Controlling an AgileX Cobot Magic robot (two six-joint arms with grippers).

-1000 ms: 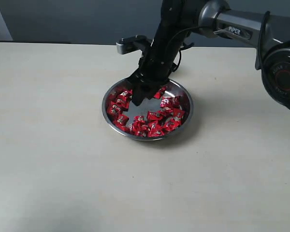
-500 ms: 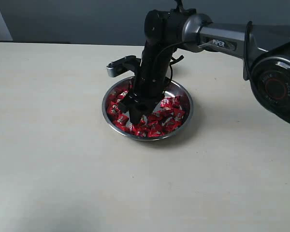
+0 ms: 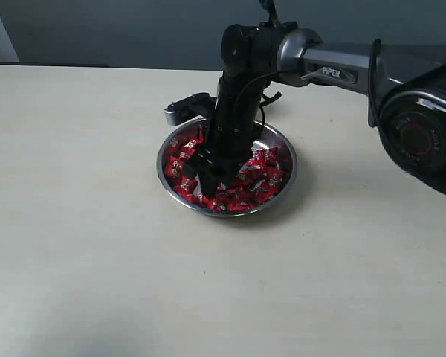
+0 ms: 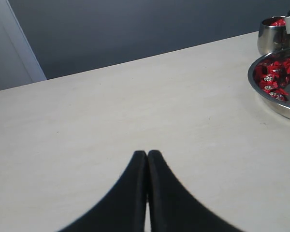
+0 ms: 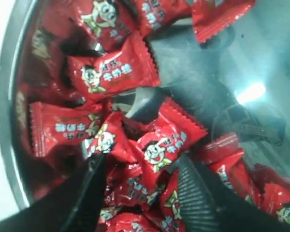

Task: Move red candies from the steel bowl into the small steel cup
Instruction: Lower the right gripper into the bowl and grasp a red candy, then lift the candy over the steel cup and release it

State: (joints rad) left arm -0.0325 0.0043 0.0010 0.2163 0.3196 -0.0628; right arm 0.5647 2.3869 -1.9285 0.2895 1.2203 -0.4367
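Your steel bowl [image 3: 230, 213] sits upright on the worktop [image 3: 89, 253]; it is wide, shallow and shiny, with part of its floor bare. The red candies [image 3: 262, 178] lie heaped loosely inside it, their crinkled wrappers printed with a white cartoon face and lettering. The small steel cup [image 4: 270, 38] stands upright just beside the bowl's rim, red wrappers showing at its mouth.
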